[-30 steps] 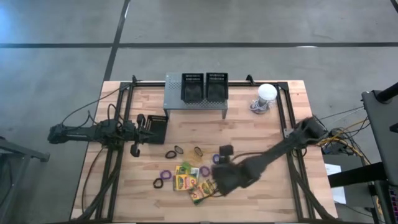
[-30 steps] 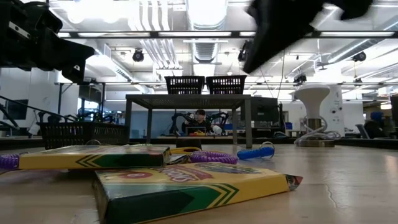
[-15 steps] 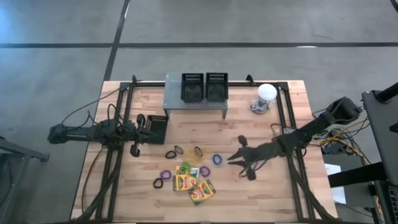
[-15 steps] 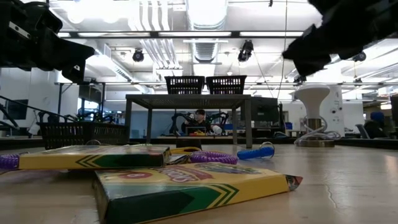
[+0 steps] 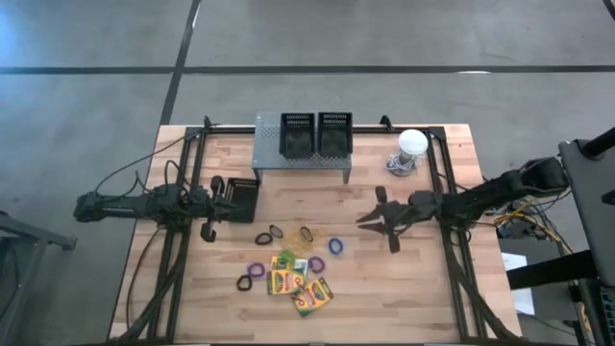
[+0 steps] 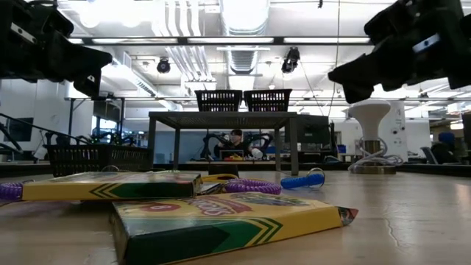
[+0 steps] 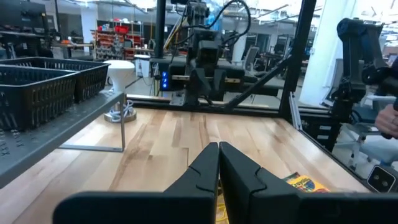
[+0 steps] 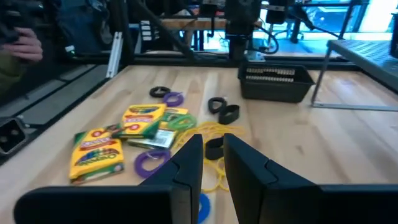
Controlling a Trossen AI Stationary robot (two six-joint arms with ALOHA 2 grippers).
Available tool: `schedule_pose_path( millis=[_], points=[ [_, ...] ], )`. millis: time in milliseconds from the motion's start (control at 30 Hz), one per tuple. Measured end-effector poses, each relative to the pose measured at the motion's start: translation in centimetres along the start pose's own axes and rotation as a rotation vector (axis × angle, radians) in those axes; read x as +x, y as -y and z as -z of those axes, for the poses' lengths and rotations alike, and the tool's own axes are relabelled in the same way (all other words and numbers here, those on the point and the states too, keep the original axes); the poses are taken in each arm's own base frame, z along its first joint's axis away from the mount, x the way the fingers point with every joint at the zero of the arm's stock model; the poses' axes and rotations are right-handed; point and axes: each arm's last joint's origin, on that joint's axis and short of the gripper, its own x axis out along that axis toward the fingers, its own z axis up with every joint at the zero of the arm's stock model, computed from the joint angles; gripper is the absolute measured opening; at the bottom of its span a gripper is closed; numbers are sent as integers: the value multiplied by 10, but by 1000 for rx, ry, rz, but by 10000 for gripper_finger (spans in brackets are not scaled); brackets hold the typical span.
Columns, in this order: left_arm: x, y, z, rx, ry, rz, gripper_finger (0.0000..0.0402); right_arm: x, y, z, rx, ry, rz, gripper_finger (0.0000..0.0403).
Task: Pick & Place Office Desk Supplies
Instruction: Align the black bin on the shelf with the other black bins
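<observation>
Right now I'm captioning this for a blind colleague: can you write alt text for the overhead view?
Crayon boxes and small coloured loops lie scattered near the front of a wooden table. Two black mesh bins sit on a grey stand, a third by the left tool. The right tool hovers empty beyond the loops.

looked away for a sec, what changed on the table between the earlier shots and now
Only the right arm moved: its end effector pulled back from over the crayon boxes toward the table's right side and a bit toward the stand, carrying nothing. The left end effector stayed shut by the mesh bin. Boxes, loops and bins lie as before.
</observation>
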Motion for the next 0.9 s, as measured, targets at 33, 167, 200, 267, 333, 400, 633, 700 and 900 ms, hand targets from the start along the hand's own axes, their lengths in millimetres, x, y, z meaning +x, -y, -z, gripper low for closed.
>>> schedule_pose_path(
  millis=[33,167,200,267,333,400,633,700,900],
  points=[
    [0,0,0,0,0,0,19,0,2,0,-1,3,7,59],
    [0,0,0,0,2,0,19,0,6,-1,-39,9,23,59],
    [0,0,0,0,-3,0,19,0,6,-1,-57,3,27,59],
    [0,0,2,0,-16,-1,19,0,8,1,-125,-14,42,59],
    [0,0,2,0,-16,-1,19,-1,10,3,-207,-41,52,59],
    [0,0,1,-16,-16,-1,19,-1,14,2,-253,-37,80,59],
    [0,-1,1,-97,-11,-29,19,-1,32,-12,-165,20,205,59],
    [0,-1,1,-92,-11,-37,19,-2,35,-11,-240,3,218,59],
    [0,-2,-3,-86,38,-73,19,-1,35,-7,-232,-23,213,59]
  ],
)
